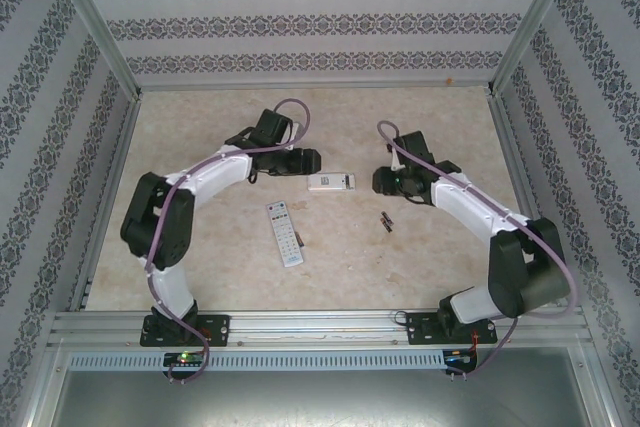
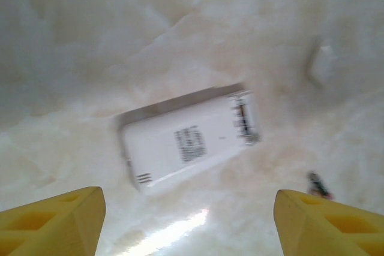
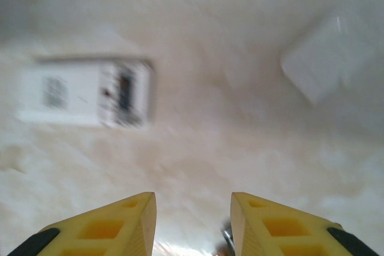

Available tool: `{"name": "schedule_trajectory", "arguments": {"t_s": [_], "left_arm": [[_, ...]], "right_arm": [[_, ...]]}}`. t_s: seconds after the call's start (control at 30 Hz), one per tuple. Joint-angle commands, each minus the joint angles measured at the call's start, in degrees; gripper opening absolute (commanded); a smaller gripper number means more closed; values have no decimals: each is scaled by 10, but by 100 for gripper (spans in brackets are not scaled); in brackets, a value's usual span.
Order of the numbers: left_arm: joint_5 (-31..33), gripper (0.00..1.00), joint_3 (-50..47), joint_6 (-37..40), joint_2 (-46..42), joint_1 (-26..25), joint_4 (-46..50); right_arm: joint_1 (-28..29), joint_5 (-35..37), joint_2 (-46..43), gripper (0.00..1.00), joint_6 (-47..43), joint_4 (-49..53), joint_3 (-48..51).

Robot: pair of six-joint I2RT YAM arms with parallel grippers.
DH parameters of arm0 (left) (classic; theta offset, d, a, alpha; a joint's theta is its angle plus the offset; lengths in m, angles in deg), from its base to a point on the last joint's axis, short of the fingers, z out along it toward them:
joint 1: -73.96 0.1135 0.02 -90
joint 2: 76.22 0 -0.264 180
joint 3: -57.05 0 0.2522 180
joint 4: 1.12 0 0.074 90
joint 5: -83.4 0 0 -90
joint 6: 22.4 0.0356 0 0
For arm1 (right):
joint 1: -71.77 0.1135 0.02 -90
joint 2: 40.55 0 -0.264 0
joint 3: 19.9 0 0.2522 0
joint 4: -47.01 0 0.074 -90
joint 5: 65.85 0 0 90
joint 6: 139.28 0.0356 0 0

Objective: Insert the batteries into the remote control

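A small white remote point(image 1: 330, 183) lies back-up mid-table, between both grippers. In the left wrist view the remote point(image 2: 189, 139) shows a printed label and an open battery bay at its right end. My left gripper point(image 2: 189, 226) hovers above it, open wide and holding nothing; from above, the left gripper point(image 1: 308, 162) sits just left of the remote. My right gripper point(image 1: 382, 183) is just right of it, open and holding nothing point(image 3: 193, 220), with the remote point(image 3: 87, 93) ahead to the left. Two dark batteries point(image 1: 385, 222) lie nearer me; one battery point(image 3: 227, 241) peeks by the right finger.
A long white remote point(image 1: 285, 234) with buttons up lies left of centre, with a small dark battery point(image 1: 303, 239) beside it. A blurred pale patch point(image 3: 336, 55) shows on the marbled table point(image 1: 440, 257) in the right wrist view. Patterned walls enclose the table.
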Motion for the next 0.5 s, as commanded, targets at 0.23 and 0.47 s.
{"name": "schedule_trajectory", "arguments": {"t_s": [0.23,0.47], "left_arm": [[-100,83,-36,5,-22,5,-76],[-97,85,-37,6,-16,6,-72]], "right_arm": [[-10,-59,69,34,6,22,32],[-11,-36,86,27,3,24,28]]}}
